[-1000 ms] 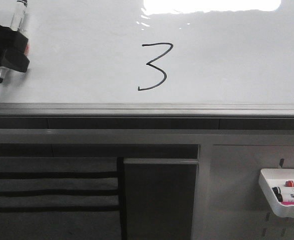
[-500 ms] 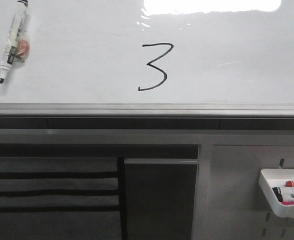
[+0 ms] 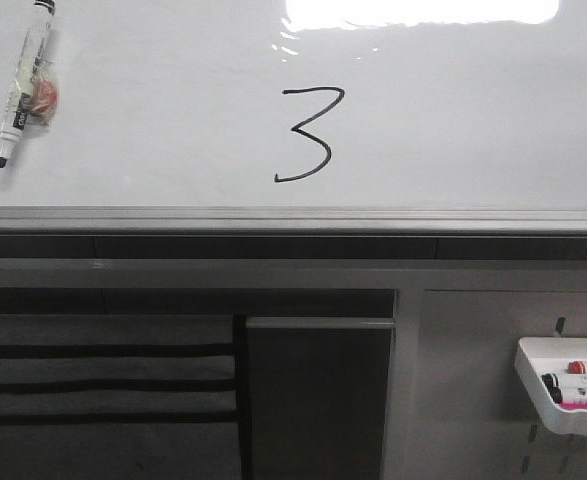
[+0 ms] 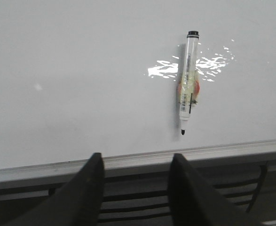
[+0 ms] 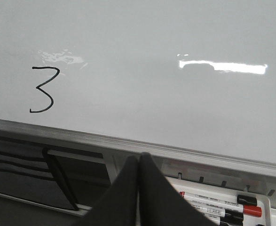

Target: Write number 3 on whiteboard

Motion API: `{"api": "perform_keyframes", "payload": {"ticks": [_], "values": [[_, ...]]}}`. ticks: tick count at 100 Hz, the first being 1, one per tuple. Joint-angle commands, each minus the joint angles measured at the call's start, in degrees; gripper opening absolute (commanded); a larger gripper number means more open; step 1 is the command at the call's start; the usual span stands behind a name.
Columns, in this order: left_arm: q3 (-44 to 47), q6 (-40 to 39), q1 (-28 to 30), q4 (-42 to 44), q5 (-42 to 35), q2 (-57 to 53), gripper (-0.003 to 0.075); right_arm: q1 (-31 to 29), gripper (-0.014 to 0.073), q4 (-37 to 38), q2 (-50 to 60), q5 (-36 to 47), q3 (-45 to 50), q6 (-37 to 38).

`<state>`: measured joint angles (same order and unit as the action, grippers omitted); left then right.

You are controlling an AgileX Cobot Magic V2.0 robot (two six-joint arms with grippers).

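The number 3 (image 3: pixel 308 135) stands finished in thin black line on the whiteboard (image 3: pixel 473 120), near the middle and just above the grey lower frame edge (image 3: pixel 293 217), so the writing looks done. The marker (image 3: pixel 23 85) sits flat against the board at the far left, uncapped tip pointing down, well apart from the digit; nothing grips it (it seems to cling on its own, perhaps by the orange piece at its middle, though that cannot be confirmed). Parked there, it stays clear of the fresh ink.

The left gripper (image 4: pixel 135 176) has its fingers spread apart and empty, hanging below the marker and not touching it. The right gripper (image 5: pixel 138 188) has its fingers pressed together, holding nothing, low near the marker tray (image 5: pixel 264 202).

The front view shows neither gripper, only the board, the digit, the stuck marker and the tray with spare markers (image 3: pixel 578 385) at lower right. The left wrist view alone gives the marker's bare tip and label closely; the right wrist view also pairs the digit with the tray below
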<state>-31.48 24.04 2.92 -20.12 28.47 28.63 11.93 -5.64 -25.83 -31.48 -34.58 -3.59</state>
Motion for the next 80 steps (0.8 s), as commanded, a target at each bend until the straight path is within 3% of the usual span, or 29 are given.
{"api": "perform_keyframes", "payload": {"ticks": [1,6,30,66,80], "values": [[0.8,-0.4,-3.4,-1.3,-5.9,-0.7,0.0073,-0.4,-0.0069,0.3,0.6,5.0,-0.4,-0.1],[1.3,-0.3,-5.9,-0.3,-6.9,-0.9,-0.0021,-0.4,-0.0069,0.2,0.6,5.0,0.3,-0.1],[1.5,-0.4,-13.0,-5.0,-7.7,-1.0,-0.0020,-0.4,-0.0069,0.2,0.6,2.9,1.8,-0.1],[1.5,-0.4,-13.1,-5.0,-7.7,-1.0,-0.0020,-0.4,-0.0069,0.2,0.6,2.9,1.8,-0.1],[5.9,-0.4,-12.5,-1.5,-14.6,-6.5,-0.0020,-0.4,-0.0069,0.2,0.6,2.9,1.8,-0.1]]}}
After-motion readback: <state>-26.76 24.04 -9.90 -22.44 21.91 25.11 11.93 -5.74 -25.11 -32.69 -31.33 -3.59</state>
